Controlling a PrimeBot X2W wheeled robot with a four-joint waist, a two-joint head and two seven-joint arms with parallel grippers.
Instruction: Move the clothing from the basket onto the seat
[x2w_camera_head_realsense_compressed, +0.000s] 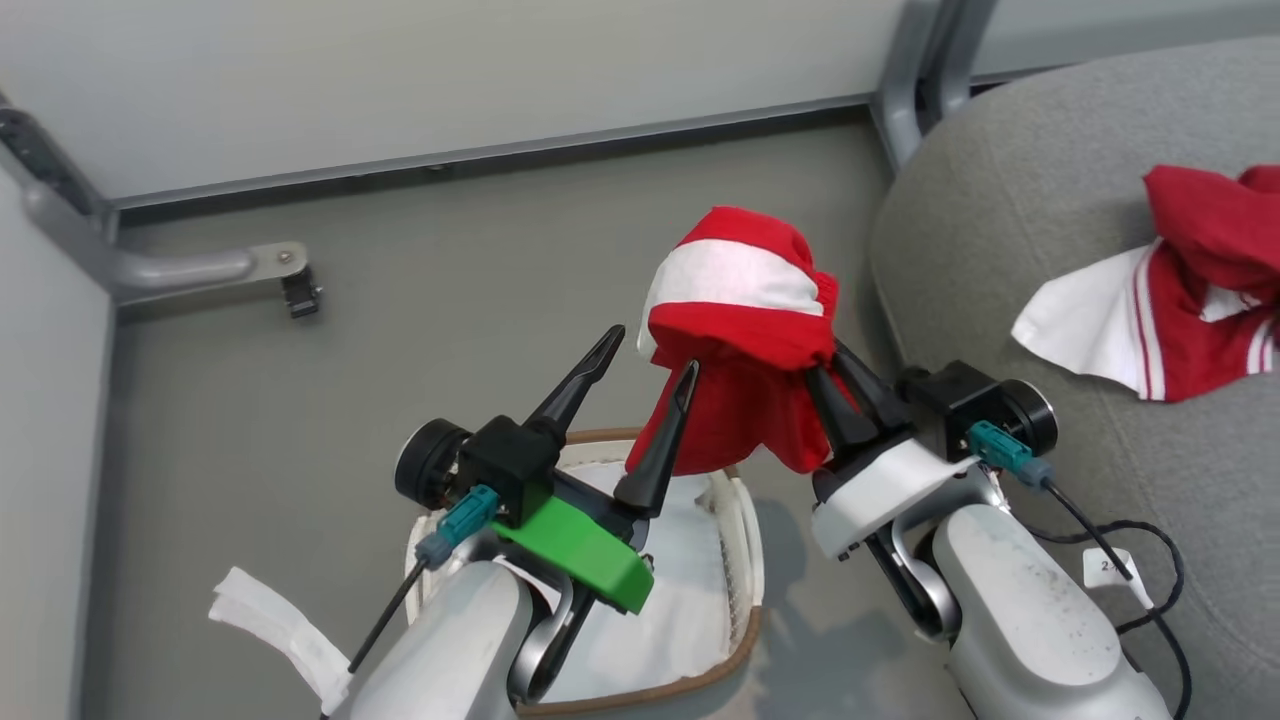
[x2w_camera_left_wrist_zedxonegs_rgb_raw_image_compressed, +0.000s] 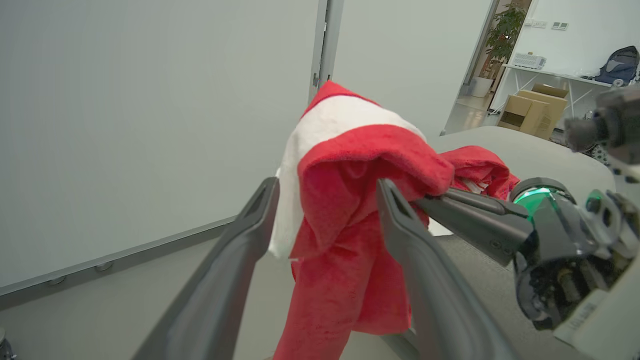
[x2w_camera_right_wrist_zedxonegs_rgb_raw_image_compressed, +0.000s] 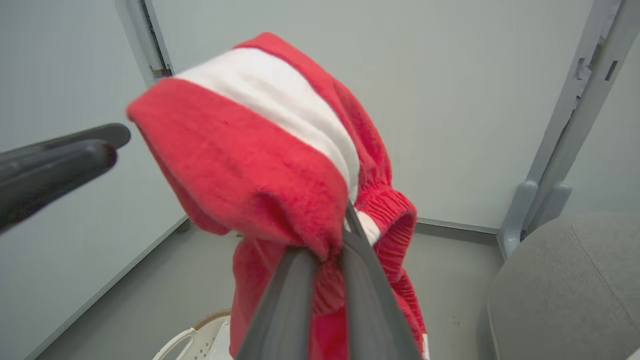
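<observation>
Two pieces of clothing are out of the basket (x2w_camera_head_realsense_compressed: 745, 560) as I watch. A held garment (x2w_camera_head_realsense_compressed: 735, 330), red with a broad white band, hangs in the air over the basket's far rim, and a second garment (x2w_camera_head_realsense_compressed: 1180, 300) lies crumpled on the seat (x2w_camera_head_realsense_compressed: 1000, 250) to the robot's right. The right gripper (x2w_camera_head_realsense_compressed: 828, 368) is clamped on a bunched fold of the held garment beside its elastic cuff, and the cloth drapes down from that pinch. The left gripper (x2w_camera_head_realsense_compressed: 652, 352) stands wide apart, with the hanging cloth just beyond its fingertips. Inside the basket a white liner sheet (x2w_camera_head_realsense_compressed: 680, 590) shows (no more red that I can make out, though the arms hide part of it). The fabric looks light, soft and floppy, a fleecy knit unlikely to slip. I'd judge a bunched fold or the gathered cuff the surest hold, since a single edge could slide free and the dangling tail might catch the rim.
</observation>
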